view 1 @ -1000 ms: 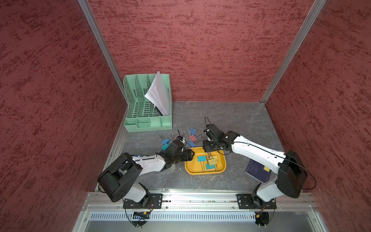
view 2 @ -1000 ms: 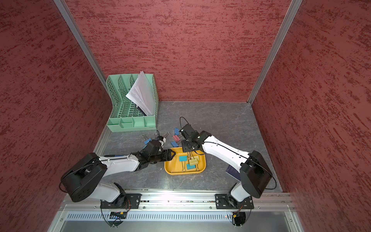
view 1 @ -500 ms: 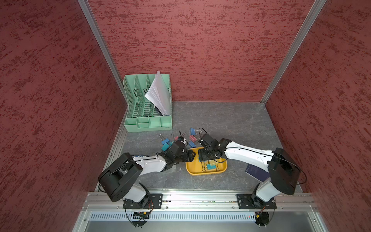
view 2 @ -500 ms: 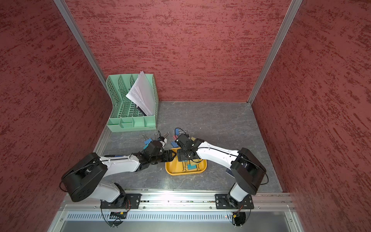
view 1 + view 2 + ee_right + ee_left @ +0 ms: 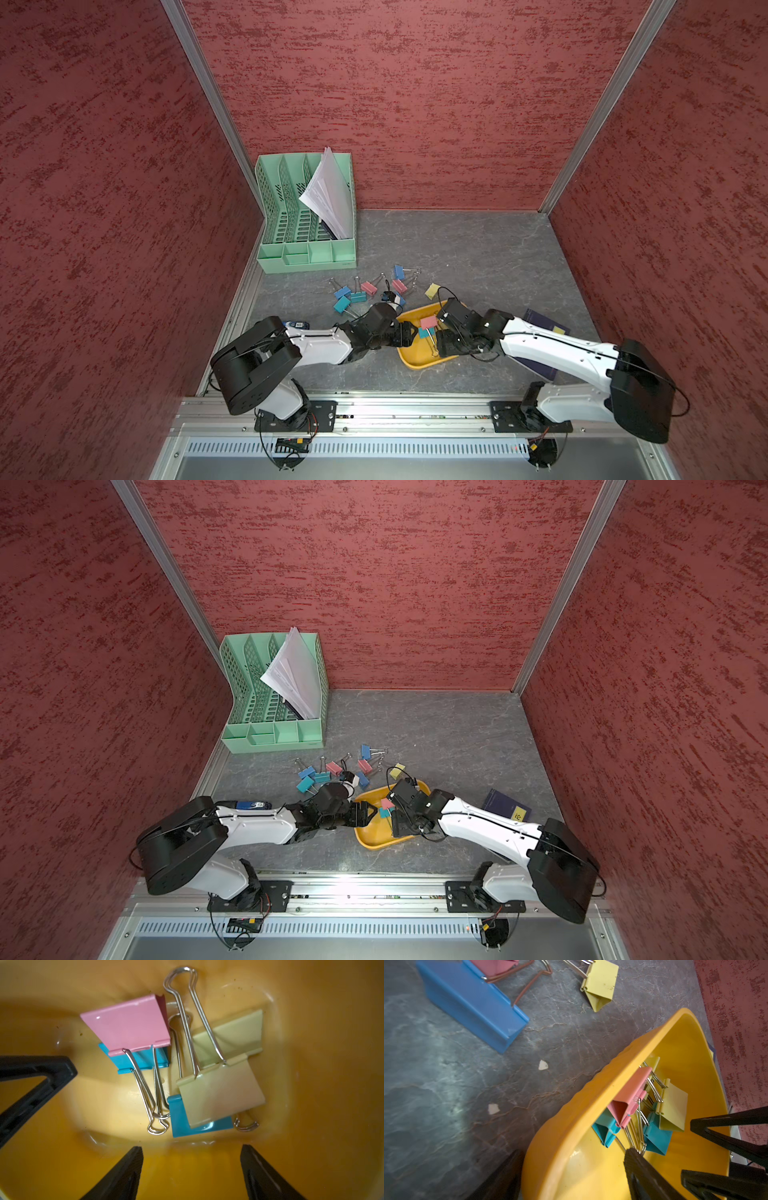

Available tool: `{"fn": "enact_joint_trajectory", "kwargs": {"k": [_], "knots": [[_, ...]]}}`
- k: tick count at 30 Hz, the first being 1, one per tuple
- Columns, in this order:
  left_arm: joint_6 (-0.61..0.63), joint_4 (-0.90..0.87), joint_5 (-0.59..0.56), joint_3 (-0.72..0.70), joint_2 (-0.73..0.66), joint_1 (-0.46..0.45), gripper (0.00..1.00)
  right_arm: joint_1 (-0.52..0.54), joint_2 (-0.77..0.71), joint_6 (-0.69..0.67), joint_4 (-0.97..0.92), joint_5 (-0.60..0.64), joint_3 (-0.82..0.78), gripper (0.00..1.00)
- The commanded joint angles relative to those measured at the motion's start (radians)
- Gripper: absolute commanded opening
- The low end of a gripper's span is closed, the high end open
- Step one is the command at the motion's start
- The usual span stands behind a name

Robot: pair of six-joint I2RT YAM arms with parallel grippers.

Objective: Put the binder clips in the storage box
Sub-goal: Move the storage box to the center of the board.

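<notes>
In lower centre of top view, storage box (image 5: 415, 360) holds binder clips (image 5: 126, 1024). Above it right gripper (image 5: 191, 1148) wide, empty; left gripper (image 5: 573, 1152) wide, straddling box rim. Best: lift right gripper straight up clear of wire handles (image 5: 159, 1105), then go for loose clips (image 5: 368, 287) on table (image 5: 478, 257), centre frame.

Counter (image 5: 457, 245): grey, marbled surface.
- Far-left corner: mint-green file organizer (image 5: 307, 259), standing just beside the left edge.
- Mid-counter, in front of the organizer: loose binder clips (image 5: 368, 287) in pink, blue and teal plus one yellow, scattered, some touching.
- Toward the front edge, about mid-width: yellow storage box (image 5: 417, 360).
- Near the right edge: dark blue book (image 5: 544, 324), partly covered.
- Near the left edge: blue stapler (image 5: 297, 323), mostly hidden.
- Two small pale chips (image 5: 543, 1065) on the bare surface beside the box.
</notes>
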Motion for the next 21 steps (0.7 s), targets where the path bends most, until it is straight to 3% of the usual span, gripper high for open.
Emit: {"fn": "enact_joint_trajectory", "kwargs": {"k": [1, 6, 11, 14, 21], "knots": [[-0.063, -0.116, 0.027, -0.062, 0.078, -0.035, 0.80, 0.030, -0.038, 0.061, -0.072, 0.014, -0.016, 0.78], [-0.082, -0.118, 0.019, -0.067, 0.074, -0.063, 0.80, 0.096, -0.111, 0.136, -0.174, 0.019, -0.021, 0.77], [-0.094, -0.111, 0.018, -0.080, 0.069, -0.070, 0.80, 0.105, -0.181, 0.125, -0.252, 0.082, 0.057, 0.84], [-0.089, -0.108, 0.021, -0.070, 0.081, -0.070, 0.80, 0.034, -0.138, 0.004, -0.263, 0.130, 0.194, 0.89], [-0.086, -0.098, 0.026, -0.055, 0.103, -0.070, 0.80, -0.221, 0.202, -0.435, -0.169, 0.118, 0.504, 0.94]]}}
